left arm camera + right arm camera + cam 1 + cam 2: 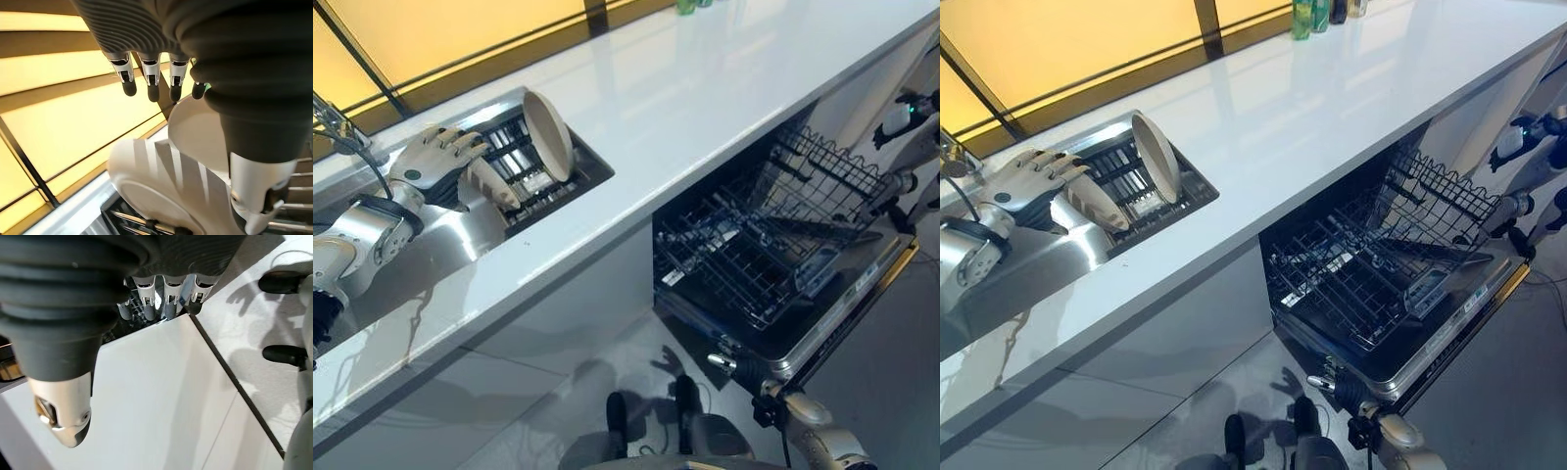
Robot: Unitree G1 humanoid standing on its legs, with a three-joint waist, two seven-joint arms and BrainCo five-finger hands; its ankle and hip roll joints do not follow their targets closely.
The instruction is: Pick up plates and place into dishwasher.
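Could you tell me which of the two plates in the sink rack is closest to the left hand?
The tilted plate right beside the left hand; the other plate stands more upright farther along the rack.

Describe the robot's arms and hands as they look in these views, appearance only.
Both arms are silver-grey metal with rounded joint housings. The left hand has silver fingers with dark tips and a silver thumb; a dark band rings its wrist. Up close, the palm side of each hand sits under a dark ribbed cover, seen on the right hand too, with a pale rounded thumb tip.
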